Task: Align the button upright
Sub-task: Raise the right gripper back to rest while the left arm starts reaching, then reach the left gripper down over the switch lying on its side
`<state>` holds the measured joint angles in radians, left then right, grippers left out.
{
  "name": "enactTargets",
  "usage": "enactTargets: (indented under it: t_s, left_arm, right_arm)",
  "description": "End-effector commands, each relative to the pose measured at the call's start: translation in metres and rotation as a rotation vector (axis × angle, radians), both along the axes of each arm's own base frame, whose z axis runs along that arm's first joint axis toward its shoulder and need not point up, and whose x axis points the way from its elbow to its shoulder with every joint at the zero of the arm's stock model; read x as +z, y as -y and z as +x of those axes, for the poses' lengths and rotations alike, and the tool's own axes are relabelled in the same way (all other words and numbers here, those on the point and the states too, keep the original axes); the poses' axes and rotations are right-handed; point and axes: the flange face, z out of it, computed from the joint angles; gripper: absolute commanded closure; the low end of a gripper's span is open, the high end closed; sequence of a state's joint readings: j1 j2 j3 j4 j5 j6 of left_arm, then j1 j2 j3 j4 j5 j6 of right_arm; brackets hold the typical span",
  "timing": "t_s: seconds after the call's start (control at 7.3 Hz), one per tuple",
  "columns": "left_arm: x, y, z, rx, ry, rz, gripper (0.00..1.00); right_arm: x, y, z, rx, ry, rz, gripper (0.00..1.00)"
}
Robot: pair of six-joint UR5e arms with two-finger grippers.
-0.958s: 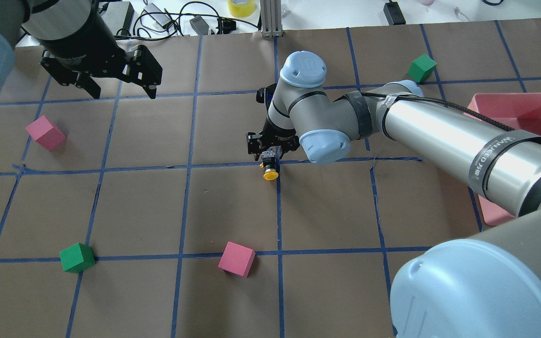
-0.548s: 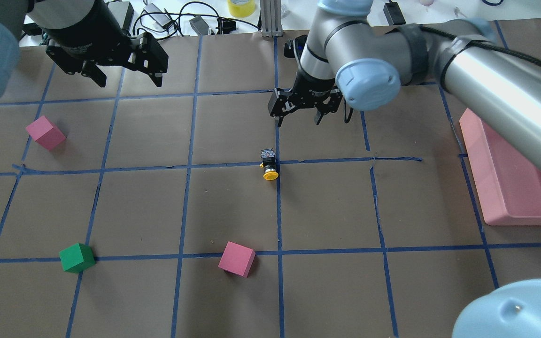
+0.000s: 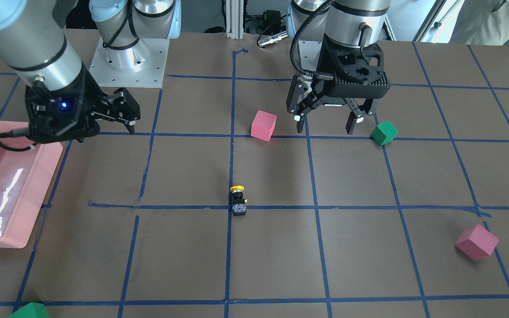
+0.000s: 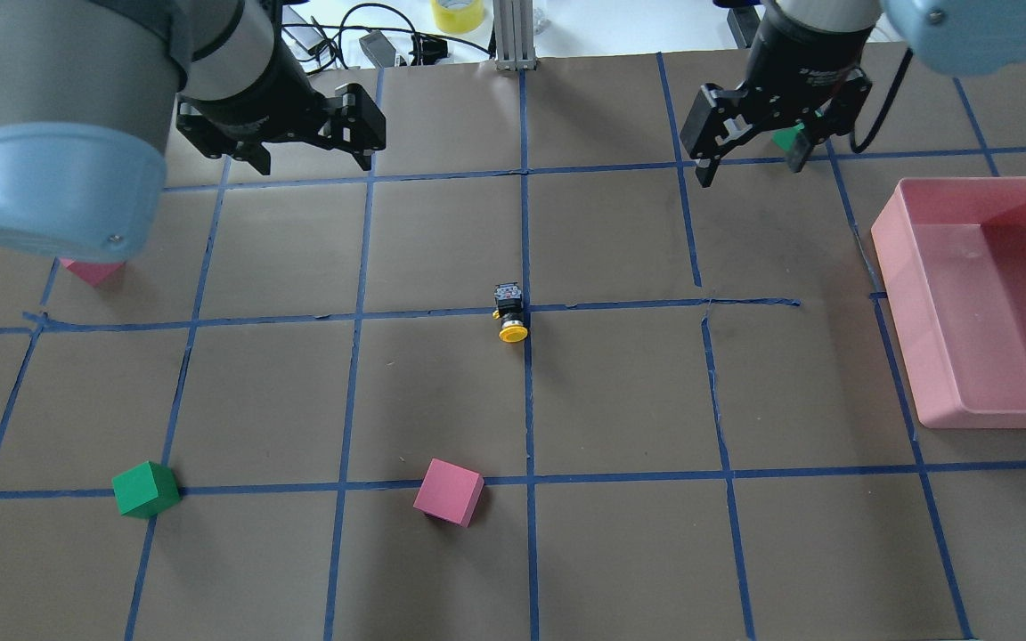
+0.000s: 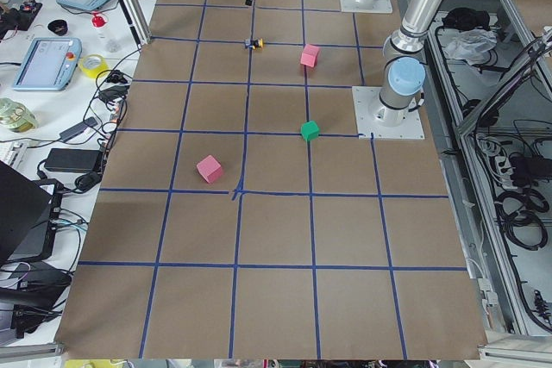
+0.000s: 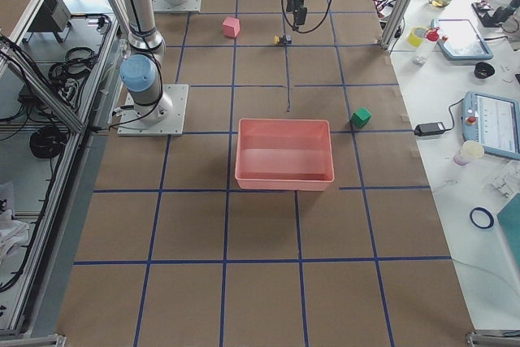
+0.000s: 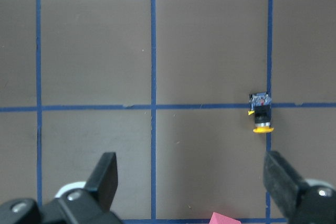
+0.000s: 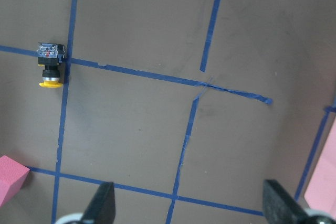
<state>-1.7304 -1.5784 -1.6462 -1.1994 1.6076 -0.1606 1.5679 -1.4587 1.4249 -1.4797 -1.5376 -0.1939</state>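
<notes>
While my left hand (image 4: 310, 162) and right hand (image 4: 753, 169) hang spread and empty, the button (image 4: 510, 313) lies sideways on the bench (image 4: 442, 401); I judge it not yet uprighted.

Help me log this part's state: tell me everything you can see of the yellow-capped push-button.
The button is a small push-button switch: round yellow cap, black body, dark base block. It lies on its side, not upright, cap pointing toward the robot, at a crossing of blue tape lines on the brown table. Nothing but the table touches it.
</notes>
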Motion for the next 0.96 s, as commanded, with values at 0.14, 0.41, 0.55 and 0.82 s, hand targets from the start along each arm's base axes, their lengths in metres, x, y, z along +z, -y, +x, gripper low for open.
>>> enactTargets:
  t_s: [0.14,0.41,0.55,0.82]
  left_arm:
    - [-0.059,-0.019,-0.042,0.067,-0.030,-0.068,0.02]
    - [-0.106,-0.030,-0.070,0.141,-0.038,-0.148,0.03]
    - [-0.128,-0.033,-0.085,0.147,-0.054,-0.162,0.04]
    - [-0.175,-0.054,-0.107,0.113,-0.016,-0.236,0.06]
  right_arm:
    - [0.025,-0.026,0.008,-0.007,-0.030,-0.029,0.00]
    - [0.022,-0.036,0.037,-0.025,-0.038,-0.029,0.00]
    - [0.015,-0.031,0.033,-0.016,-0.037,-0.020,0.00]
    - [0.011,-0.027,0.032,-0.021,-0.035,-0.060,0.00]
